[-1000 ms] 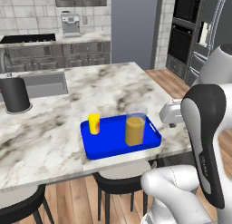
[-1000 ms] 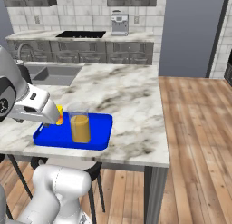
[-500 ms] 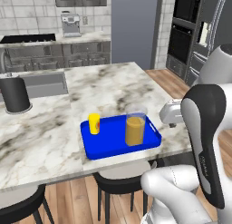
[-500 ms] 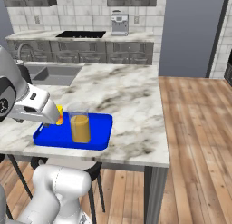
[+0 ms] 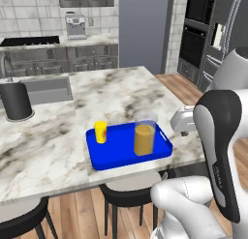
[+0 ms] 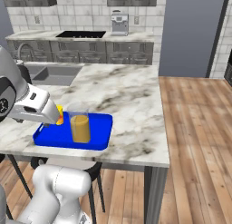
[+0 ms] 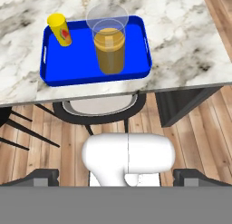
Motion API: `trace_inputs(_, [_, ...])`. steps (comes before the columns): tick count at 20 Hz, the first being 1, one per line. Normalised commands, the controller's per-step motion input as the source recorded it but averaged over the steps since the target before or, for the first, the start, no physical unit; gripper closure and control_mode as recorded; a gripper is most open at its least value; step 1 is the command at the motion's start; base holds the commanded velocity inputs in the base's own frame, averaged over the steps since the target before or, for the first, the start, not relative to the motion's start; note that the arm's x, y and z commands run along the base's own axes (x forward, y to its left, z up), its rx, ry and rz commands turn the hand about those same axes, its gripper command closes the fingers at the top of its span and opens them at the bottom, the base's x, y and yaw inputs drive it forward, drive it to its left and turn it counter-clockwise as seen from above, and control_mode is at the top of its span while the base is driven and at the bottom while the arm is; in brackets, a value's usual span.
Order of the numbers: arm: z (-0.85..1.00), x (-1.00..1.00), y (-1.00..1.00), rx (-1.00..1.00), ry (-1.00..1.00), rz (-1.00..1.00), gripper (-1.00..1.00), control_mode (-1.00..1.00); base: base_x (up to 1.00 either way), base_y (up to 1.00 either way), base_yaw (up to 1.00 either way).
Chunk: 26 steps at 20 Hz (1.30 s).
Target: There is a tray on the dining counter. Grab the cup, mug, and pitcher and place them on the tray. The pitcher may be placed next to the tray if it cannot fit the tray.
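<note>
The blue tray (image 5: 116,158) lies on the marble bench (image 5: 58,136) at its near edge, above a black stool (image 7: 97,110). On the tray stand two things. The pitcher (image 5: 144,136), clear glass with orange liquid filling its lower part, stands upright toward the tray's right half in the left base view, close to the near rim. The cup (image 5: 100,132), slim and bright yellow with a red mark on its side, stands upright at the tray's far left corner, well apart from the pitcher. From the hand view the cup (image 7: 60,30) sits at the tray's upper left and the pitcher (image 7: 108,45) near the tray's middle, both inside the rim (image 7: 95,80).

The hand (image 7: 117,177) is held back off the bench, out beyond the tray's near edge and above the wooden floor (image 7: 190,146). Its two dark fingertips (image 7: 43,177) stand wide apart at the bottom corners of the hand view with nothing between them, so it is released.

Away from the tray, a black canister (image 5: 16,101) stands on the bench beside the inset sink (image 5: 46,88). In the right base view the arm's white link (image 6: 31,107) covers part of the cup on the tray (image 6: 97,128).
</note>
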Motion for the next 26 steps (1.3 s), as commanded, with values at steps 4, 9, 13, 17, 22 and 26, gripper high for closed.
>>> trace_inputs(4, [0.00,0.00,0.00,0.00,0.00,0.00,-1.00,-1.00,0.00,0.00,0.00])
trace_inputs(9, [0.00,0.00,0.00,0.00,0.00,0.00,-1.00,-1.00,0.00,0.00,0.00])
trace_inputs(13, [0.00,0.00,0.00,0.00,0.00,0.00,-1.00,1.00,0.00,0.00,0.00])
trace_inputs(17, [0.00,0.00,0.00,0.00,0.00,0.00,-1.00,1.00,-0.66,0.57,0.08])
trace_inputs(22, [0.00,0.00,0.00,0.00,0.00,0.00,-1.00,1.00,-1.00,1.00,0.24])
trace_inputs(26, [0.00,0.00,0.00,0.00,0.00,0.00,-1.00,1.00,-0.98,1.00,0.31])
